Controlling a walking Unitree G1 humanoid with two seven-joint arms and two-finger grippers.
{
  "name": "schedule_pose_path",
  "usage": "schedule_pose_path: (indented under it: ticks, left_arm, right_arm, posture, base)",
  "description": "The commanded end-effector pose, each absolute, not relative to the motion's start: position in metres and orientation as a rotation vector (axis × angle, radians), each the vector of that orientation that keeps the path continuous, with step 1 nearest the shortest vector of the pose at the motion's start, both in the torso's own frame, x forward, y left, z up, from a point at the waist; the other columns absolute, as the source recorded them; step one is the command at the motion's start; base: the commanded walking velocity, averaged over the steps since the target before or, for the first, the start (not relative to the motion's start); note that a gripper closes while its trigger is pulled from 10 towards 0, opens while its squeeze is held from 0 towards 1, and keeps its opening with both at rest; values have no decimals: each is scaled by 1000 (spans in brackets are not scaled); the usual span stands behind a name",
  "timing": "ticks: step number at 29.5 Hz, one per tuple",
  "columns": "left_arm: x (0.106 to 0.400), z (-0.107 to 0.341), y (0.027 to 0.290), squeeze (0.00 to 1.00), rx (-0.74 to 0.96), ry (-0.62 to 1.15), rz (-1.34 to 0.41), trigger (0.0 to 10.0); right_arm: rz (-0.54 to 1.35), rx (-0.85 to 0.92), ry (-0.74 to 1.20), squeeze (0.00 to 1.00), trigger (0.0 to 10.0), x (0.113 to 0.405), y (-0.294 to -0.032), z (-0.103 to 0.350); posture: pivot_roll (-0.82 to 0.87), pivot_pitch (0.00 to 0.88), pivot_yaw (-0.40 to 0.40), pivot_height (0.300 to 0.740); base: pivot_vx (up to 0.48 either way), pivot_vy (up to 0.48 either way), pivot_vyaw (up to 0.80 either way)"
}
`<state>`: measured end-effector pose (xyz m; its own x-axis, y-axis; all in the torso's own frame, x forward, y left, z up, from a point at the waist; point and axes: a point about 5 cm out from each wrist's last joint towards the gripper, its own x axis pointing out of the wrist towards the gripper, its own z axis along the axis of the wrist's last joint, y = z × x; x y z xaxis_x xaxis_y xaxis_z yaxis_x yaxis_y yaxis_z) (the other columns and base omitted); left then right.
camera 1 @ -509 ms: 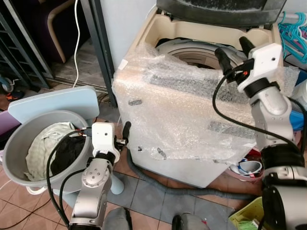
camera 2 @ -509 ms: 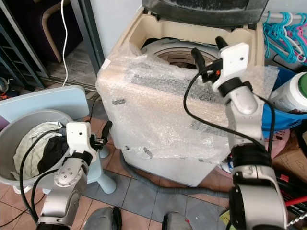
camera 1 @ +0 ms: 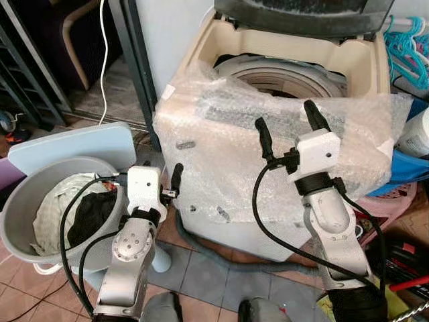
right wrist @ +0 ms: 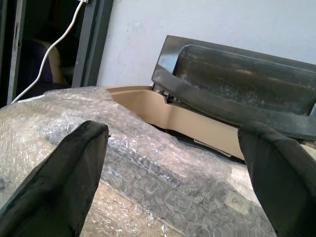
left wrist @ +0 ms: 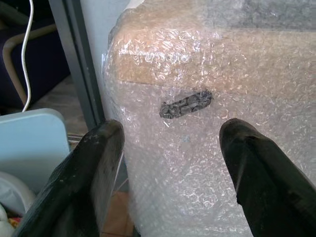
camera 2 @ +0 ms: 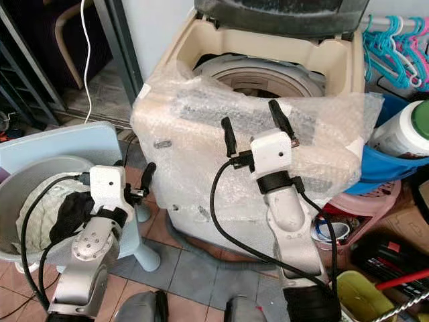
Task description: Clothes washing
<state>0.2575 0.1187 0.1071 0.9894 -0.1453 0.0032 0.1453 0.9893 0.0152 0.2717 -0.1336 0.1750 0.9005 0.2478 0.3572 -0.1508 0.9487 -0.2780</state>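
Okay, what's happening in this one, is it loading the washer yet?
Not yet. The robot stands before a top-loading washing machine wrapped in bubble wrap, lid up. The right claw is open and empty, held in front of the machine's front edge. The left claw is open and empty too, low beside the grey basin, where the clothes lie.

Tiled floor (camera 1: 201, 275) carries the bubble-wrapped washing machine (camera 1: 234, 168); grey hose (camera 1: 221, 258) alongside.

Bubble-wrapped beige washing machine (camera 1: 268, 168) stands lid-up, beside a grey basin (camera 1: 27, 201) holding seemingly white and black clothes (camera 1: 74, 211)
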Motion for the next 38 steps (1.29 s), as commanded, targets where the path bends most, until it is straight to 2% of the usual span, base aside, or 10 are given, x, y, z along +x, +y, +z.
schedule_pose_path:
  ticks: [1, 8, 25, 29, 30, 31, 38]
  left_arm:
    - [256, 107, 120, 0, 30, 3, -149, 10000]
    - [255, 107, 119, 0, 42, -1, -162, 10000]
    - [259, 105, 121, 0, 38, 14, -116, 10000]
    - [260, 106, 120, 0, 42, 9, -126, 10000]
    - [260, 106, 121, 0, 46, 6, -124, 10000]
    - [260, 107, 121, 0, 45, 3, -121, 10000]
    - [262, 106, 122, 0, 40, 6, -98, 10000]
  right_arm:
    - [213, -258, -400, 1000, 10000, 270, -133, 178]
    - [194, -241, -341, 1000, 10000, 271, -136, 174]
    - [205, -240, -324, 1000, 10000, 276, -135, 177]
    - [222, -239, -324, 1000, 10000, 278, -134, 178]
    - [224, -237, -319, 396, 10000, 279, -133, 177]
    - [226, -235, -317, 0, 10000, 279, -133, 177]
    - [243, -228, -312, 0, 10000, 278, -130, 176]
  posture:
    - [-14, 122, 37, 740]
    - [-14, 120, 37, 740]
    - [-25, 120, 38, 740]
    - [-24, 121, 39, 740]
    - [-25, 122, 39, 740]
    - [-25, 121, 38, 740]
    - [-30, 123, 37, 740]
  base:
    - [0, 390, 0]
    - [0, 427, 0]
    - [0, 0, 800]
    - [0, 480, 200]
    - [0, 480, 0]
    - [0, 480, 0]
    - [0, 480, 0]
